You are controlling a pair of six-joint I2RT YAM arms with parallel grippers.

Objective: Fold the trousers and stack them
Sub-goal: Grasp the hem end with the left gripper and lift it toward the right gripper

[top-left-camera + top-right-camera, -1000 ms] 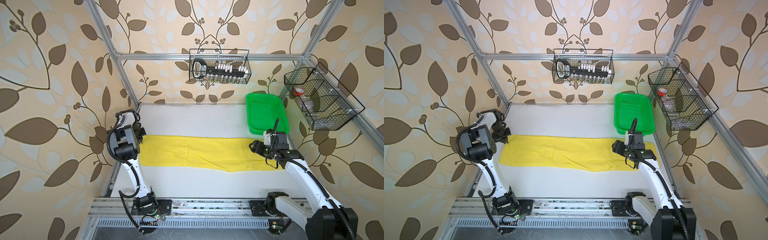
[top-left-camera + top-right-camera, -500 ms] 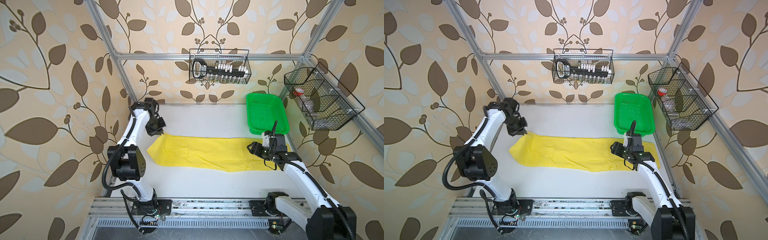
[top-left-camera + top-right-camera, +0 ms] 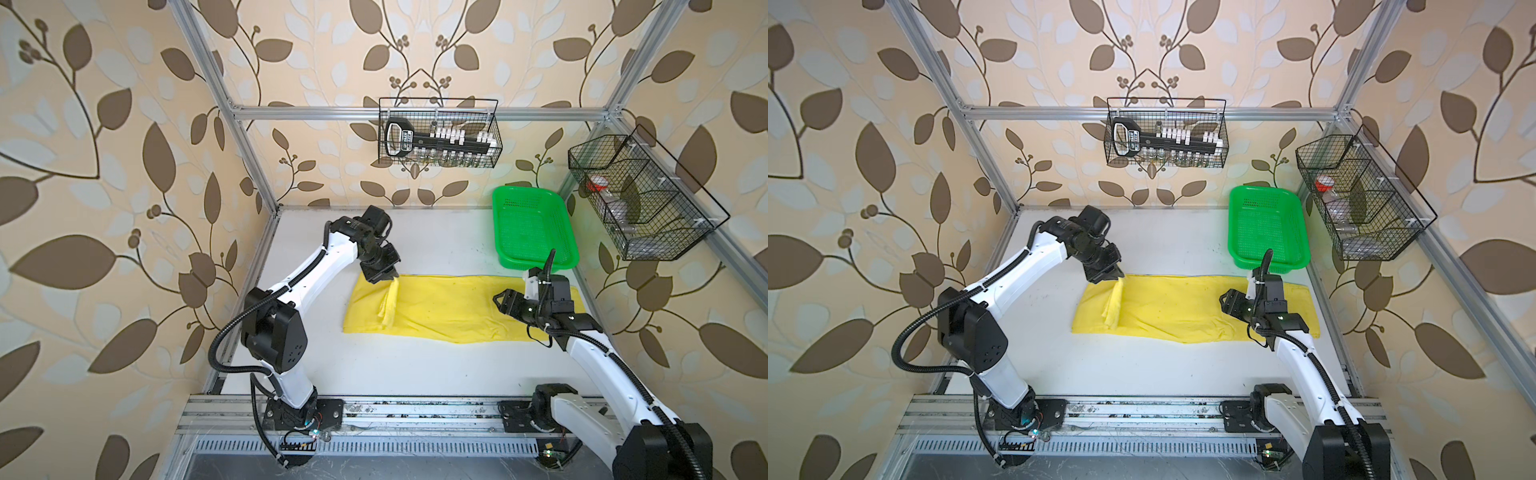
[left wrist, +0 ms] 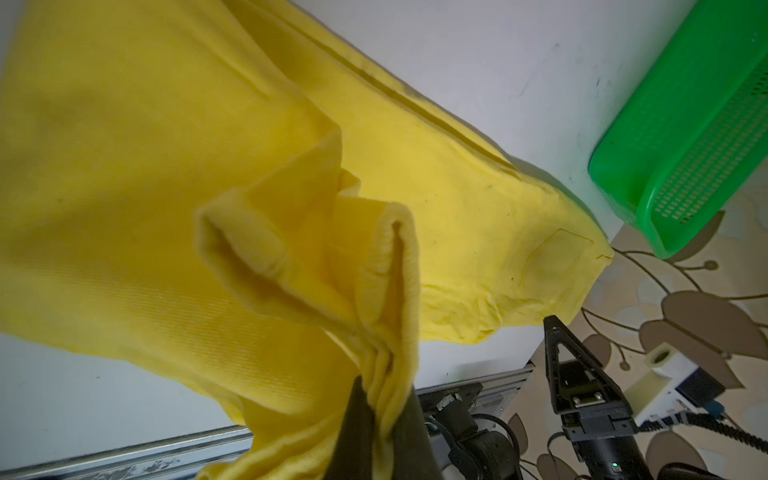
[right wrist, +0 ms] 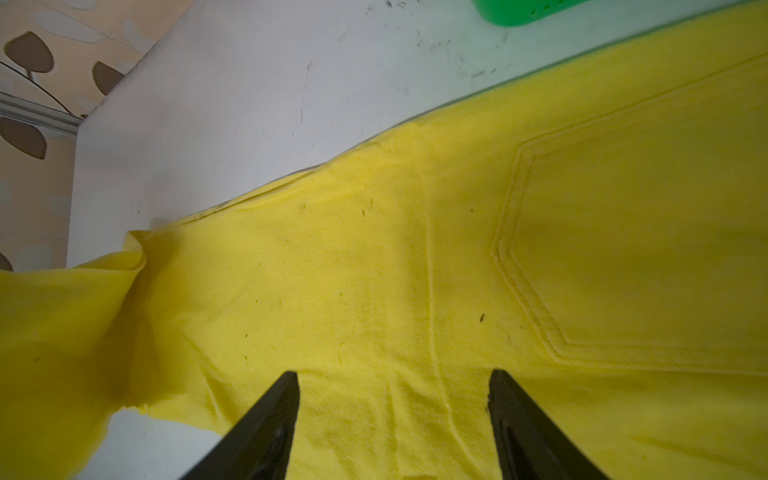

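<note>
Top view: trousers [image 3: 449, 309] flat along the table [image 3: 415, 374], bare table nearer me; left fingers [image 3: 388, 277] pinch the lifted leg hems. Left wrist: I see a gap between waistband corner and green basket [image 4: 685, 137]. Right wrist: right fingers [image 5: 274, 415] spread wide over the cloth.

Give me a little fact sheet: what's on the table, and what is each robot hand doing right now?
Garment: yellow trousers, laid lengthwise on the white table
Left hand: shut on the trousers' leg end, holding it raised above the rest of the cloth
Right hand: open, over the pocket end, holding nothing; whether it touches the cloth is unclear
Container: green basket, empty, at the far right just behind the trousers
Fold: begun, not finished
</note>
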